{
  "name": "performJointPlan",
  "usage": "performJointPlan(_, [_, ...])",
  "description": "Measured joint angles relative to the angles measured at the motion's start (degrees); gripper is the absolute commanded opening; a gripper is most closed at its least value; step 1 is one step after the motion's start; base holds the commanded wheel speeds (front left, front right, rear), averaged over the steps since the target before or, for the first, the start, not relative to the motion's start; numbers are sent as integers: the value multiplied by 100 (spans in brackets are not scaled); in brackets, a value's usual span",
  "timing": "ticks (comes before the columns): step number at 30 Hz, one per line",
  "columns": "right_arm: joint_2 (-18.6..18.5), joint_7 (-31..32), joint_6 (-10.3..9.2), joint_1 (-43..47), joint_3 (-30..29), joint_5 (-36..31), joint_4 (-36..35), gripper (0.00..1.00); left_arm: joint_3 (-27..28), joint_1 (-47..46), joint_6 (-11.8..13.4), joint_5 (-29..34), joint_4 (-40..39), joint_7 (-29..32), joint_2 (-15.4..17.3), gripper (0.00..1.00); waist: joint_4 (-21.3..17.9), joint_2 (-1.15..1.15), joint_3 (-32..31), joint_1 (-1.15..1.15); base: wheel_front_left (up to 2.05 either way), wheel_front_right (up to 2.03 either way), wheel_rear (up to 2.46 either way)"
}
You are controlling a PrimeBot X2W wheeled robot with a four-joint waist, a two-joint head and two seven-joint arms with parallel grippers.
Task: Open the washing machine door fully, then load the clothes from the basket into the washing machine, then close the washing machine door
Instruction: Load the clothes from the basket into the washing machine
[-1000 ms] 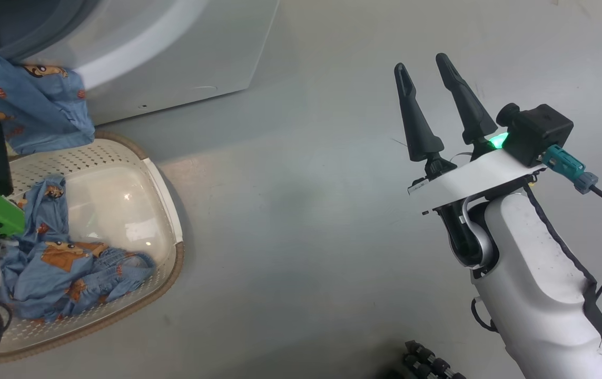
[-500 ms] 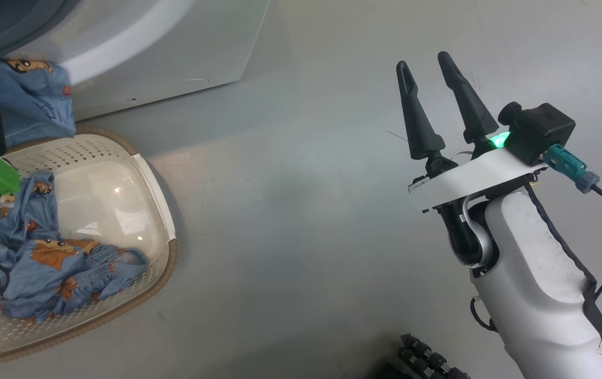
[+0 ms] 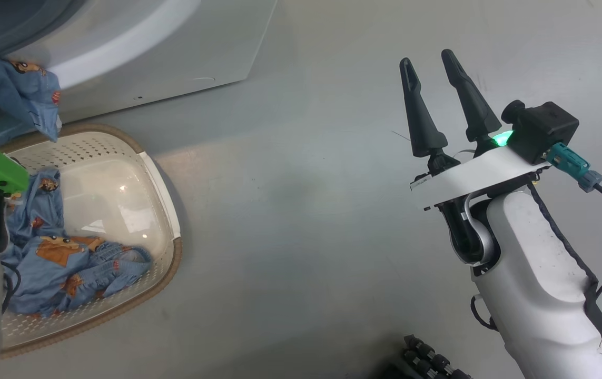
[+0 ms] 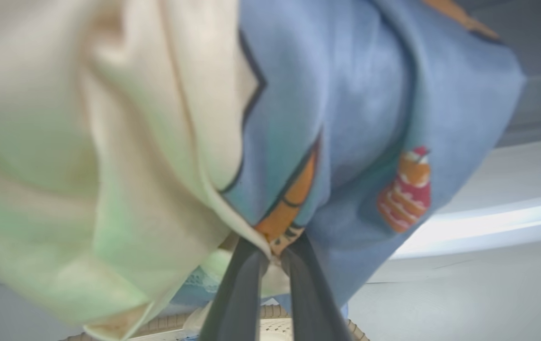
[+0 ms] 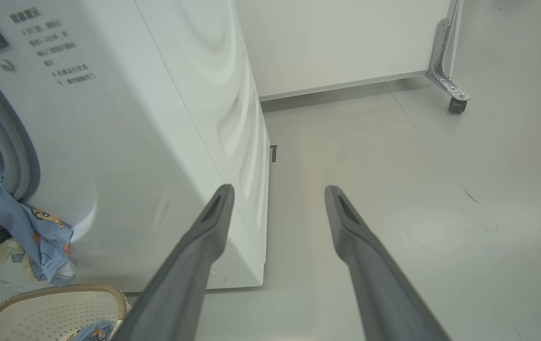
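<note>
Left gripper [image 4: 275, 250]: shut tight. A blue garment [image 4: 369, 118] and a cream piece [image 4: 109, 142] are pinched between its fingertips, close before the wrist camera.
Right gripper [image 3: 427, 57]: spread wide, with nothing held. It is raised over bare floor [image 3: 290, 210], well apart from the basket, and its fingers are pointed past the machine's corner.
Basket [image 3: 166, 231]: set on the floor just before the machine, at the robot's left. Much of its bottom is left bare.
Clothes [image 3: 63, 263]: more blue printed fabric is heaped at the basket's near left end.
Garment's place: lifted above the basket's far rim and draped across the grey seal [image 5: 17, 147], with its lower end hung over the white front. How far it reaches inside cannot be told.
Machine [image 5: 156, 118]: seen from its front corner, with printed text beside the opening.
Beyond: a white panel is seen, with a castor [image 5: 455, 102] at its foot.
</note>
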Motion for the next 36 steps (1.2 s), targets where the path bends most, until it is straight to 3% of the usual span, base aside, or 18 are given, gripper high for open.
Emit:
performJointPlan(15, [14, 0, 0, 12, -121, -9, 30, 100, -478, 300, 0, -1, -309, -868, -29, 0, 249, 0, -196, 0, 0, 0, 0])
performJointPlan(36, [12, 0, 0, 47, -2, -9, 85, 100, -296, 140, 0, 9, -1533, -982, 435, 0, 379, 0, -424, 0, 0, 0, 0])
